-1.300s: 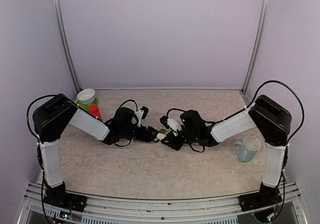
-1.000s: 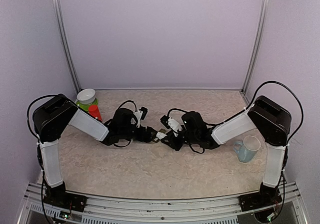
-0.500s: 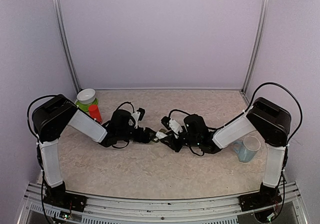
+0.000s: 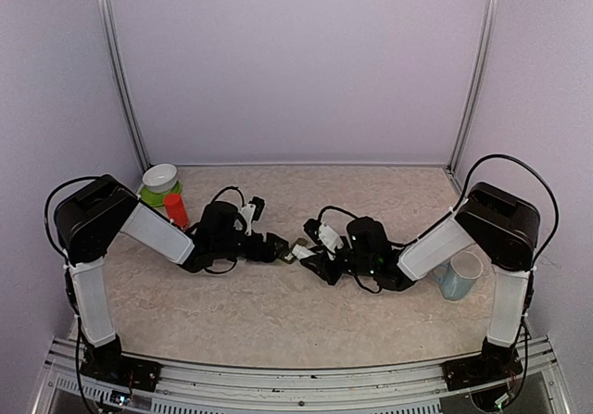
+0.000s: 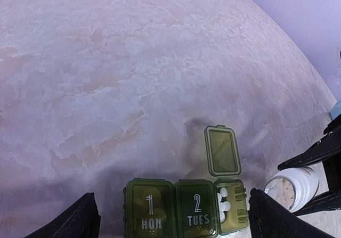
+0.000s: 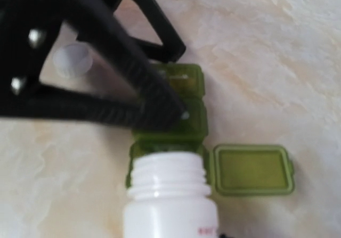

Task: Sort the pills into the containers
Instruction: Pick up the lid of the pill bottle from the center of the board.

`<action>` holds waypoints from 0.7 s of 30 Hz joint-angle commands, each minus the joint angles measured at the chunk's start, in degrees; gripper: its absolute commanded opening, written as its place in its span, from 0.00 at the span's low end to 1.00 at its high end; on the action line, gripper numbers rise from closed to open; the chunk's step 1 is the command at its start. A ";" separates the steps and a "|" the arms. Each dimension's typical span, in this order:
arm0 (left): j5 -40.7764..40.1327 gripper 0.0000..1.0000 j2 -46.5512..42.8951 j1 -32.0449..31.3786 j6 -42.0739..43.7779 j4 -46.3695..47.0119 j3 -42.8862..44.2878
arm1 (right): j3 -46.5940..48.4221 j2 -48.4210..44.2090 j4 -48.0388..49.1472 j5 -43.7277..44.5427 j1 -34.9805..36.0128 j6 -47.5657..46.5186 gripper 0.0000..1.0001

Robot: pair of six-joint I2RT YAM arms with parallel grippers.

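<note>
The dark green containers (image 5: 184, 208) lie between the two grippers. The MON and TUES lids are shut. The third compartment (image 5: 232, 206) is open, its lid (image 5: 222, 150) folded back, with several white pills (image 5: 222, 203) inside. My left gripper (image 5: 171, 198) is open and straddles the strip, one finger off each end. My right gripper (image 4: 313, 255) is shut on a white pill bottle (image 6: 170, 195), tipped on its side with its open mouth at the open compartment. The strip also shows in the top view (image 4: 298, 246).
A white bottle cap (image 6: 72, 62) lies on the table beyond the strip. A white bowl (image 4: 160, 175) on a green dish and a red-orange object (image 4: 175, 208) stand at the back left. A pale blue mug (image 4: 459, 275) stands at the right.
My right wrist has drawn a little right and toward the near edge with the bottle. My left wrist has shifted slightly left. The strip stays in place.
</note>
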 commanded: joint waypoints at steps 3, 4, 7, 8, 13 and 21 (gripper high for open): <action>1.71 0.99 -4.94 1.28 -2.15 2.60 -1.87 | -3.34 -2.98 7.32 -0.66 0.57 -1.09 0.08; 1.66 0.99 -5.94 1.41 -2.17 2.89 -2.27 | -4.04 -3.29 8.46 -1.29 0.51 -1.29 0.08; 0.42 0.99 -9.15 1.45 -3.69 2.47 -3.05 | -5.57 -4.86 10.75 -1.99 0.56 -1.35 0.08; -0.07 0.99 -10.16 1.43 -3.94 2.25 -3.25 | -6.07 -5.78 11.25 -2.11 0.54 -1.41 0.08; -3.92 0.99 -14.00 1.35 -4.64 -3.97 -2.28 | -10.55 -14.49 16.05 -1.51 0.57 -2.72 0.07; -10.62 0.99 -19.27 1.32 -5.47 -14.50 -2.34 | -20.26 -40.24 25.86 3.89 1.89 -8.52 0.06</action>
